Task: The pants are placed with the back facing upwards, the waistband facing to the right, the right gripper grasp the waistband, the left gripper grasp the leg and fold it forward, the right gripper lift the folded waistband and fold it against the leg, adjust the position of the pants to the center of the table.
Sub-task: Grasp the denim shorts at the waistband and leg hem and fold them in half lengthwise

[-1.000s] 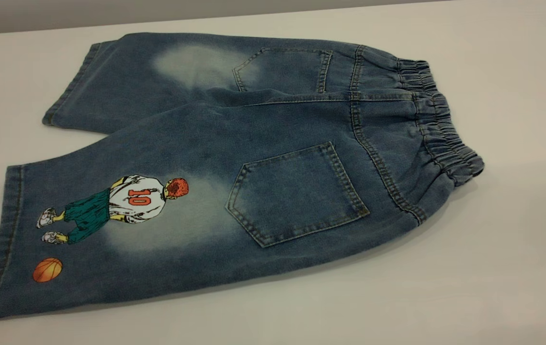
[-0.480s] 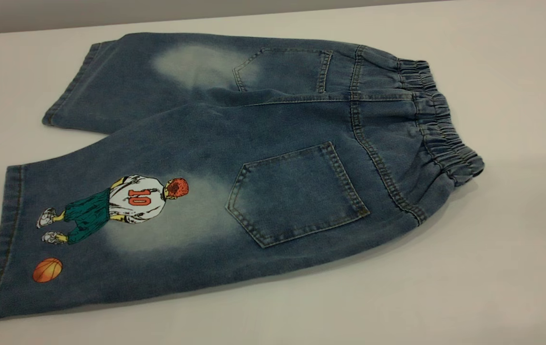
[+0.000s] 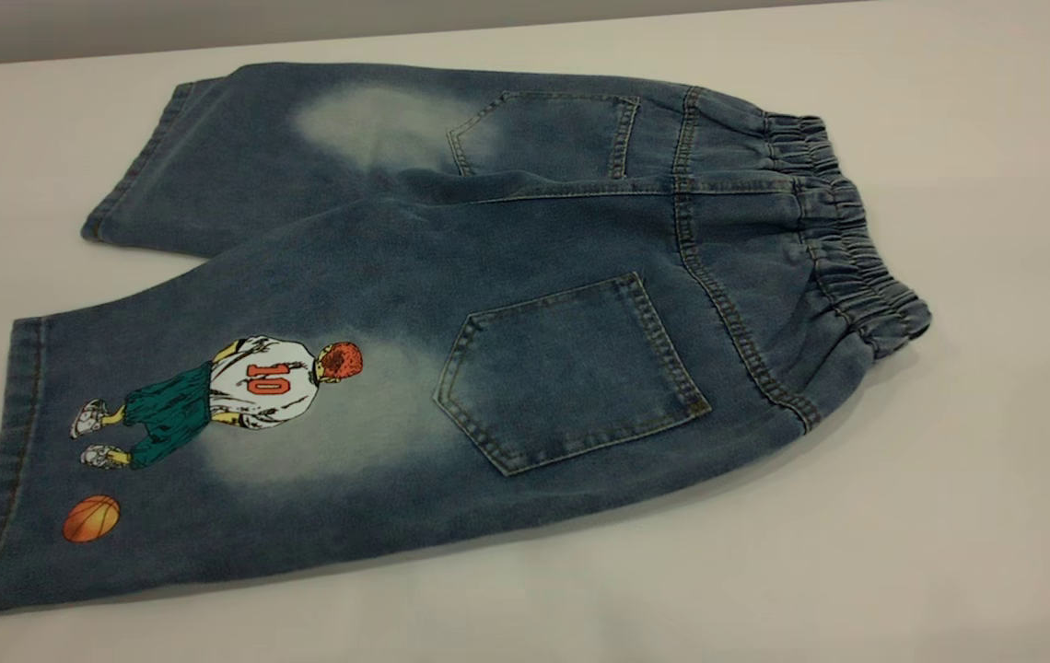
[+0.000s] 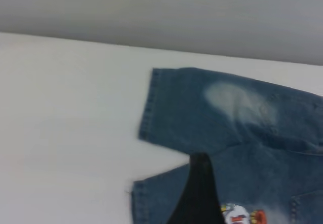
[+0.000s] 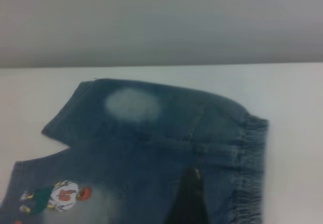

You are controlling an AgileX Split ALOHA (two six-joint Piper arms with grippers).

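Observation:
The pants [image 3: 488,304] lie flat on the table [image 3: 949,516], back side up with both patch pockets showing. The waistband [image 3: 843,249] points right. The leg [image 3: 212,433] with the number 10 player and the orange basketball lies nearest the front left. No gripper appears in the exterior view. In the left wrist view a dark part of the left gripper [image 4: 198,196] hangs above that printed leg [image 4: 252,183], close to the crotch. In the right wrist view a dark part of the right gripper [image 5: 189,199] hovers over the seat, beside the waistband [image 5: 252,178].
The plain leg [image 3: 239,147] with a faded patch lies at the back left. Bare white tabletop surrounds the pants, widest at the right and front. A grey wall [image 3: 212,23] runs behind the table's far edge.

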